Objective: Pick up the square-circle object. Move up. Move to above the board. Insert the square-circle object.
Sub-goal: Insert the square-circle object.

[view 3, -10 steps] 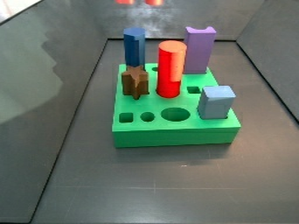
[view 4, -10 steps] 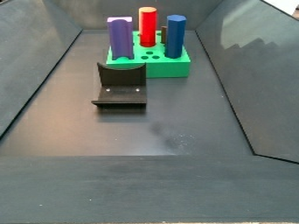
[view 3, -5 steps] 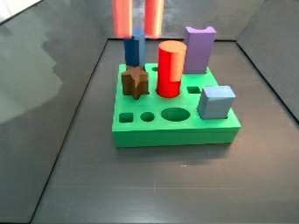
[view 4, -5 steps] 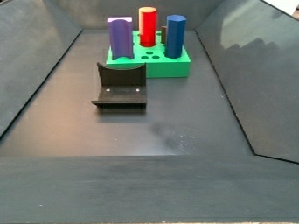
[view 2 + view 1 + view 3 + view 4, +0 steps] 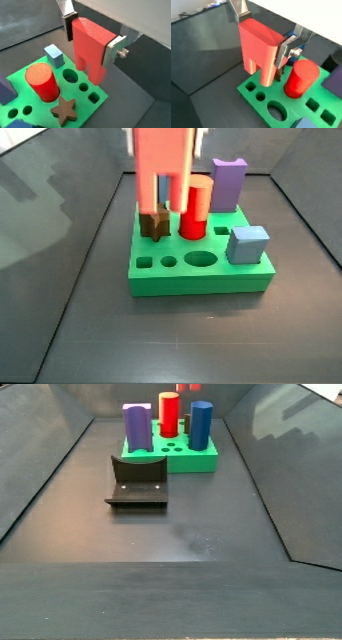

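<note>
My gripper (image 5: 166,136) is shut on the square-circle object (image 5: 164,168), a tall salmon-red block held upright with its two prongs pointing down. It hangs over the front left part of the green board (image 5: 201,276), prong tips near the tops of the pegs. In both wrist views the silver fingers (image 5: 288,50) (image 5: 68,25) clamp the block (image 5: 258,47) (image 5: 90,47) on two sides, above the board (image 5: 254,90) (image 5: 79,98). In a side view the board (image 5: 187,460) stands far back and only a red sliver shows at the frame's top.
On the board stand a red cylinder (image 5: 195,203), a purple notched block (image 5: 229,183), a blue peg (image 5: 201,424), a brown star (image 5: 152,223) and a grey-blue cube (image 5: 247,243). Several holes are open along its front. The fixture (image 5: 138,481) sits before the board.
The gripper has come down with the salmon block: only its prong tips showed at the frame top before, now most of the block is in view over the board.
</note>
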Controlling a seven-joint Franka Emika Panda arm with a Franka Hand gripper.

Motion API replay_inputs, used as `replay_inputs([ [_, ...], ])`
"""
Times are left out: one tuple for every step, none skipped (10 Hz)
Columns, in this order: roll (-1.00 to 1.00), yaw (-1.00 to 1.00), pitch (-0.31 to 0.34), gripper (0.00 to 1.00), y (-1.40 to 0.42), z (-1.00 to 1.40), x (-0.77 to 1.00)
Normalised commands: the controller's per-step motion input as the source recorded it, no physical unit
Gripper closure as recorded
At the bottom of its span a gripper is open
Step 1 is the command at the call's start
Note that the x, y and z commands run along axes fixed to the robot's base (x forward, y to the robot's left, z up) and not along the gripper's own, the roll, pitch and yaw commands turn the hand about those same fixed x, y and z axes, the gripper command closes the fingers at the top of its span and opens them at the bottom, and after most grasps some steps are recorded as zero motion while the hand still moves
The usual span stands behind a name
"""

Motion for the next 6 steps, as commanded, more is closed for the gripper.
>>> replay_inputs([
  [0.07, -0.54, 0.0, 1.0, 0.12, -1.0, 0.18],
  [0.16, -0.23, 0.0, 1.0, 0.08, -1.0, 0.0],
  [0.18, 0.0, -0.07, 1.0, 0.07, -1.0, -0.33],
  [0.2, 0.32, -0.131, 1.0, 0.13, -0.95, -0.49],
  [0.16, 0.57, -0.179, 1.0, 0.12, -0.8, -0.42],
  [0.19, 0.6, -0.18, 1.0, 0.0, -0.71, -0.11],
])
